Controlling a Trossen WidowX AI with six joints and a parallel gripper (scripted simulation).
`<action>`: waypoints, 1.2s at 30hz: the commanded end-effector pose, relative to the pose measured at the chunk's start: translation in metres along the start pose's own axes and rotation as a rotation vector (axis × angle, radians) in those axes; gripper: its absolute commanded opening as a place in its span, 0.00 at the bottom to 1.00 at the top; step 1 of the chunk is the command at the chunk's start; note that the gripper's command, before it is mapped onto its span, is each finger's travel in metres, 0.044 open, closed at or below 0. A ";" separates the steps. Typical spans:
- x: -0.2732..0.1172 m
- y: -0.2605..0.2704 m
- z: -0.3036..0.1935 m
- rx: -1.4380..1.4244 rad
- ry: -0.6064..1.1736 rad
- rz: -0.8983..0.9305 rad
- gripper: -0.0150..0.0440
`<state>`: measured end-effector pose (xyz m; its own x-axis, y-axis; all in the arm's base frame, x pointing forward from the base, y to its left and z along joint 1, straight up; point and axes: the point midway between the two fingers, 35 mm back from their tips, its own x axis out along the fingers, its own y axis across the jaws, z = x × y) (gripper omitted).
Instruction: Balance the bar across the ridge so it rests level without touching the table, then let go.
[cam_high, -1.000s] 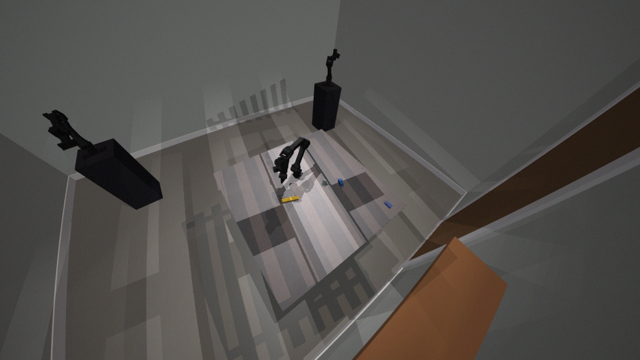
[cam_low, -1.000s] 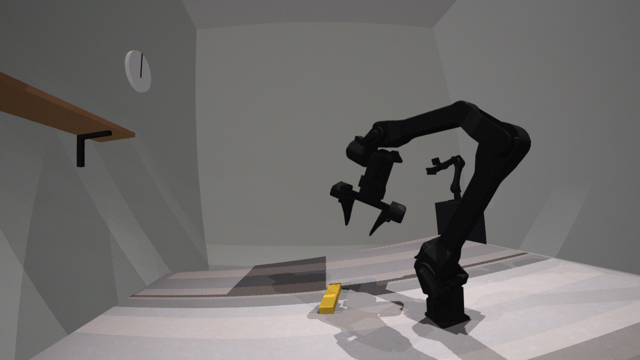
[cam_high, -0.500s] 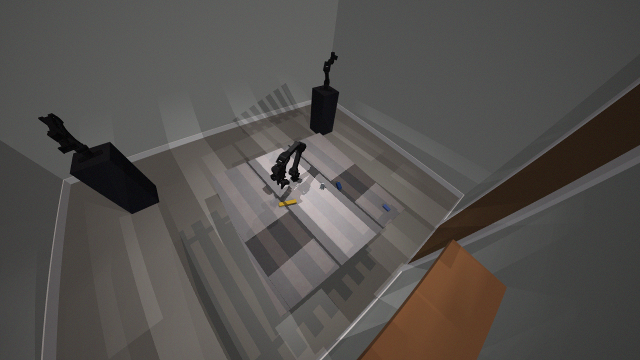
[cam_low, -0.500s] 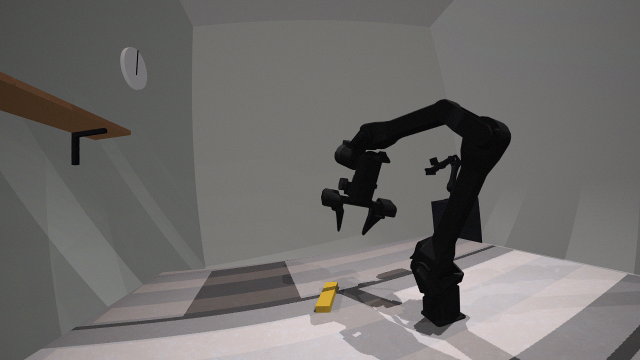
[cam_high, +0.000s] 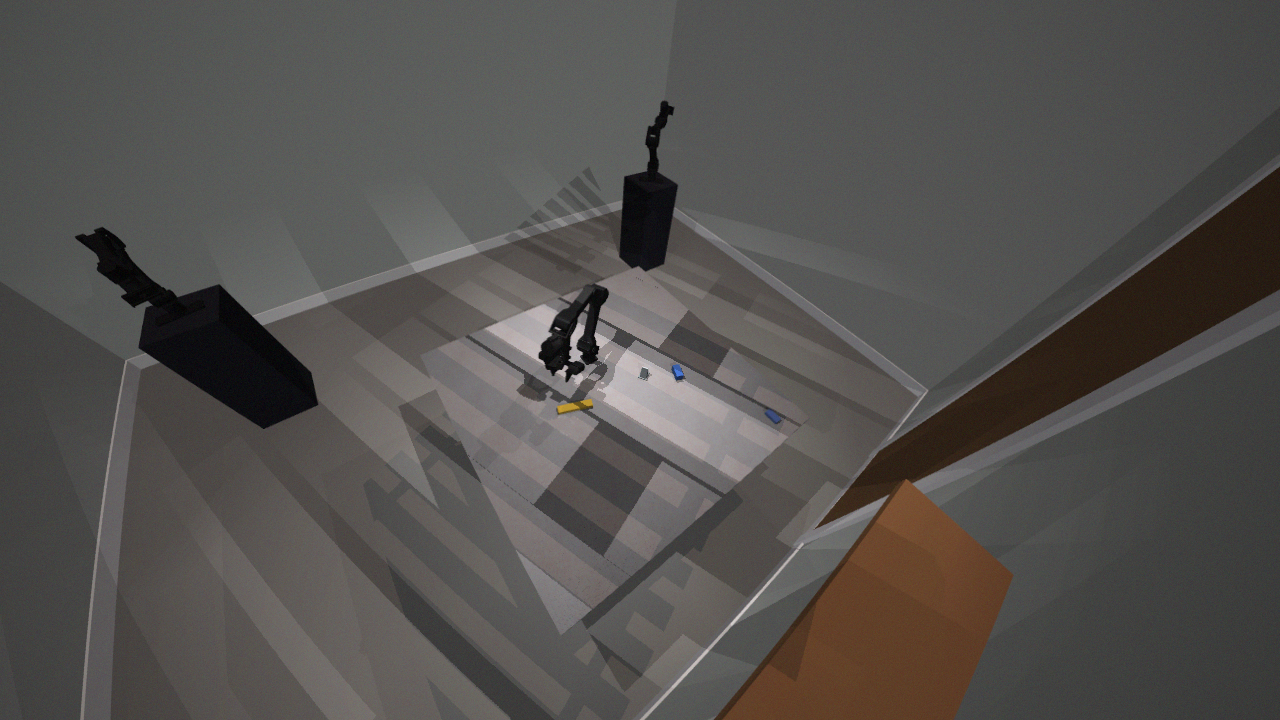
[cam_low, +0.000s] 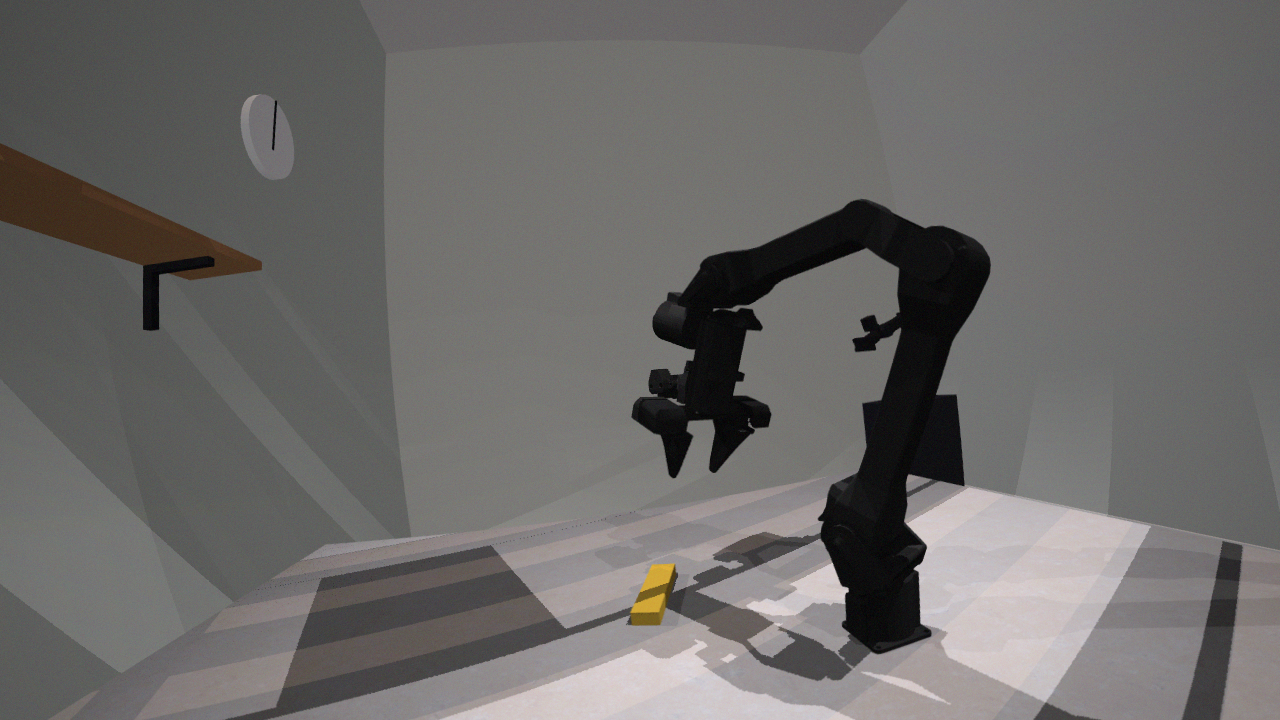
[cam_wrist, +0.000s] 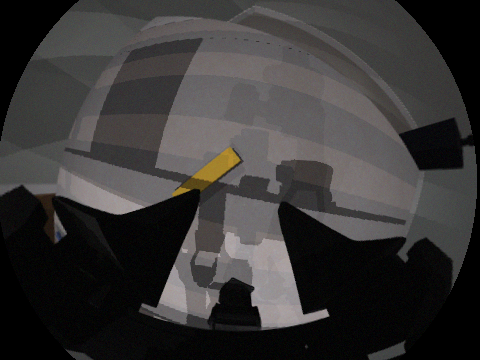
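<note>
- A bench (cam_high: 680, 420) (cam_low: 1074, 608) (cam_wrist: 210, 100) spreads beneath the robot, its pale surface crossed by dark bands and broken shadows.
- A long orange-brown wall shelf (cam_high: 895, 582) (cam_low: 107, 210) juts out above floor level, a black bracket (cam_low: 150, 300) under it in the exterior view.
- Two dark pedestals stand off the bench, each topped by a black arm: the near pedestal (cam_high: 228, 358) (cam_low: 939, 438) (cam_wrist: 435, 145) at left in the top view, the far pedestal (cam_high: 646, 223) by the room's corner.
- The black WidowX AI arm (cam_high: 590, 300) (cam_low: 921, 358) rises from its base on the bench and arches over, its wrist pointing down.
- A round white clock (cam_low: 271, 136) hangs on the wall beyond the shelf, a black hand on its face.
- The end effector (cam_high: 560, 376) (cam_low: 693, 474) (cam_wrist: 240, 200) hovers above the bench, fingers parted and gripping nothing.
- The yellow bar (cam_high: 574, 406) (cam_low: 655, 591) (cam_wrist: 212, 170) lies flat on the bench below the fingertips, apart from them, a strip of shadow across it.
- Two blue blocks, one nearer the arm (cam_high: 677, 371) and one farther off (cam_high: 772, 416), sit well apart from each other.
- A small grey piece (cam_high: 643, 373) sits near the closer blue block, its shape too small to tell.
</note>
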<state>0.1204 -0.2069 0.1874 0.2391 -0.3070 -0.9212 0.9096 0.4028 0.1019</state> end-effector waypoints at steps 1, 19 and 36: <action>0.005 0.002 0.003 -0.133 0.028 -0.004 0.79; 0.024 0.013 0.009 -0.714 0.118 0.025 0.79; 0.043 0.024 0.012 -1.263 0.194 0.096 0.79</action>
<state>0.1531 -0.2192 0.1590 0.1515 -0.1597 -0.9755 0.0171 0.9871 -0.1590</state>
